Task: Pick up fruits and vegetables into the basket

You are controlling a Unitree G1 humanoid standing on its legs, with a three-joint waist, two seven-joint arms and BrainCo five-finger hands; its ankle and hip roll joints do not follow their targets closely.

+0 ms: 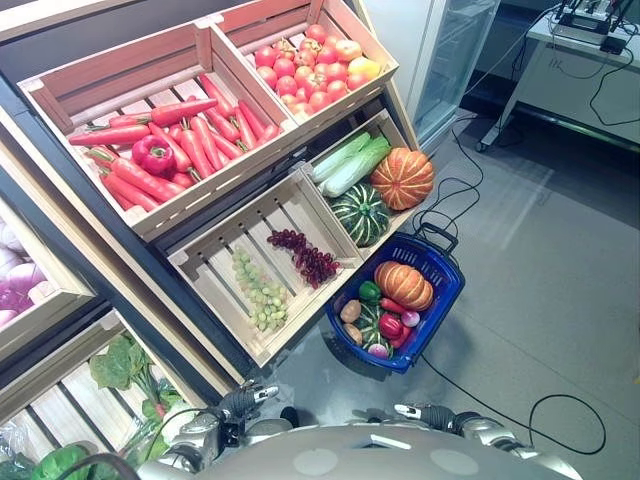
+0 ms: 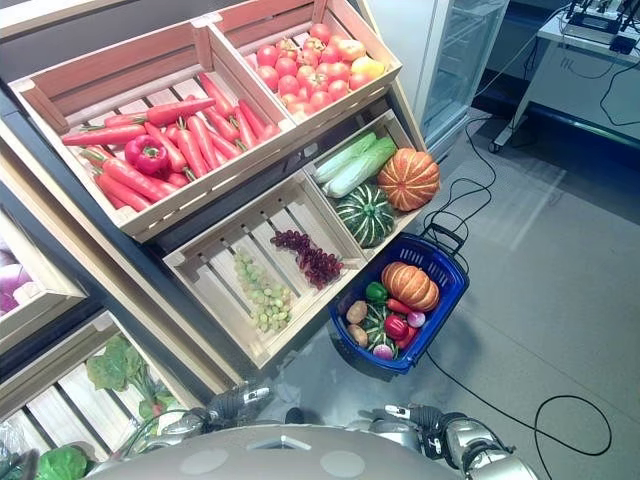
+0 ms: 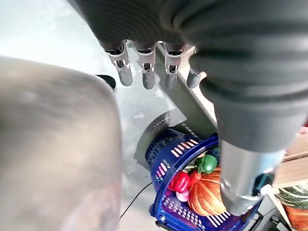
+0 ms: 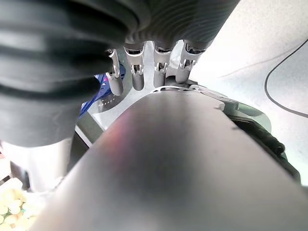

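Observation:
A blue basket (image 1: 452, 290) stands on the floor against the foot of the wooden shelf. It holds an orange pumpkin (image 1: 404, 284), a green pepper (image 1: 370, 292), a red pepper (image 1: 390, 326), a striped squash, a potato and an onion. In the left wrist view my left hand (image 3: 147, 72) hangs beside the basket (image 3: 166, 159) with straight fingers and nothing in it. My right hand (image 4: 159, 62) is held low by my body, its fingers also straight and empty.
The shelf crates hold carrots (image 1: 190, 150) with a red pepper (image 1: 152, 154), red tomatoes (image 1: 305, 72), grapes (image 1: 300, 255), and a pumpkin (image 1: 402, 177) with a striped squash (image 1: 360, 212). Leafy greens (image 1: 120, 368) lie lower left. A glass-door cabinet (image 1: 455, 50) stands at the back right.

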